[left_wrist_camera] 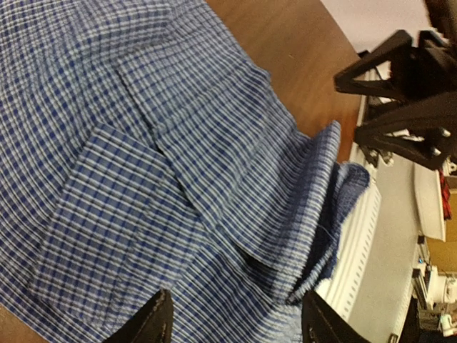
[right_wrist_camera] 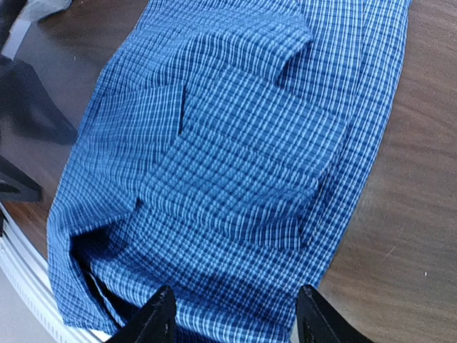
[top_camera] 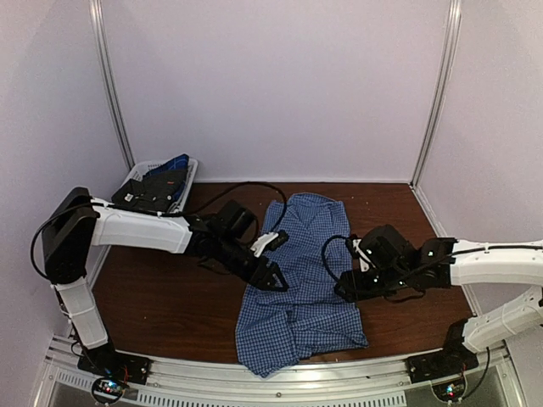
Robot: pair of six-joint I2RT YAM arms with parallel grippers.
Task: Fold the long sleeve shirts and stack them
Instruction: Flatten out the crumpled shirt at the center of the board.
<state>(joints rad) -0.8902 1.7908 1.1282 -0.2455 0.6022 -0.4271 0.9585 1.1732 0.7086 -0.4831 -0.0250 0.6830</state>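
Blue-checked shirt (top_camera: 299,297) lies lengthwise mid-counter (top_camera: 170,305), near end over the front edge. My left fingers (left_wrist_camera: 153,321) and right fingers (right_wrist_camera: 161,314) both spread, empty, hovering above its left and right sides.

**Arm hardware check**

From my feeds, both arms are the same build. Left arm (top_camera: 140,231): white shell links, black joint housings, and a big black shoulder block (top_camera: 66,236). Right arm (top_camera: 496,263): same white links, black wrist end. Left gripper (top_camera: 273,281) and right gripper (top_camera: 349,291) are mostly black and angular. Fingers (left_wrist_camera: 156,323) are matte black with tapered tips. A thin black cable (top_camera: 244,188) loops off the left wrist, and a second cable (top_camera: 327,248) off the right. Bases (top_camera: 109,363) are black.
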